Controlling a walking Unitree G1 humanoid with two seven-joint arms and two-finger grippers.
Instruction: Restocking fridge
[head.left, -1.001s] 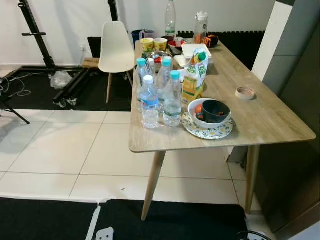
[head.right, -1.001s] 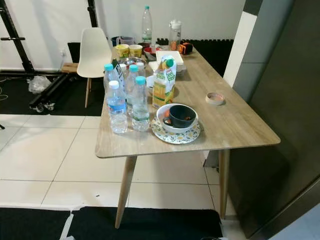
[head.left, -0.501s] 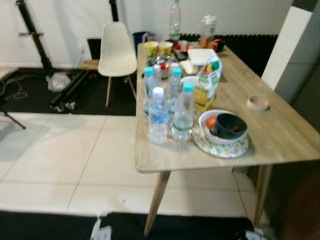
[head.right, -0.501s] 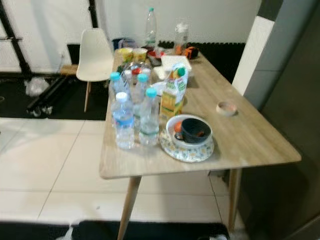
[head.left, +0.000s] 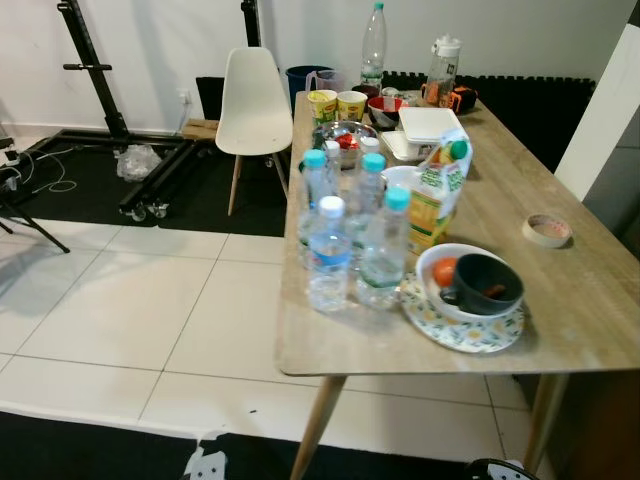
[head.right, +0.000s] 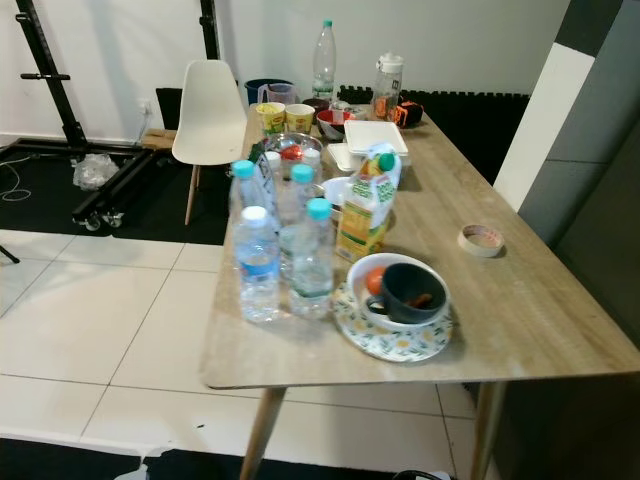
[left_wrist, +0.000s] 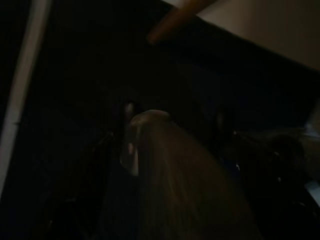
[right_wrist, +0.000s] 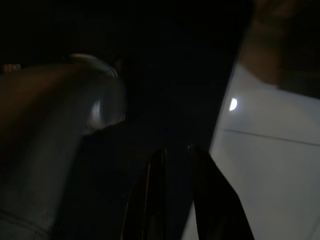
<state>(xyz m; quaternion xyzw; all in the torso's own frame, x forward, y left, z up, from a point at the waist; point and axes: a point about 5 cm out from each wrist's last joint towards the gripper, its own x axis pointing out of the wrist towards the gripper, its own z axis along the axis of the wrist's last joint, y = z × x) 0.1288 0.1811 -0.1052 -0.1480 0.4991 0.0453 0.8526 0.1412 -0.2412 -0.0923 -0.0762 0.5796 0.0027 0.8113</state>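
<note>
Water bottles (head.left: 345, 235), clear plastic with light-blue caps, stand clustered near the table's (head.left: 560, 330) left front edge, a yellow-green juice carton (head.left: 436, 198) just right of them. The right gripper (right_wrist: 175, 200) hangs in shadow, fingers nearly together, holding nothing; the left gripper's jaws, I cannot tell.

Several capped water bottles (head.left: 329, 255), one juice carton (head.left: 437, 195), two yellow cups (head.left: 337, 104), one chair (head.left: 256, 105).

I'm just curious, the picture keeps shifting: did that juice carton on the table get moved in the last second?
No. The juice carton stands beside the bowl and bottles as before; the camera moved.
</note>
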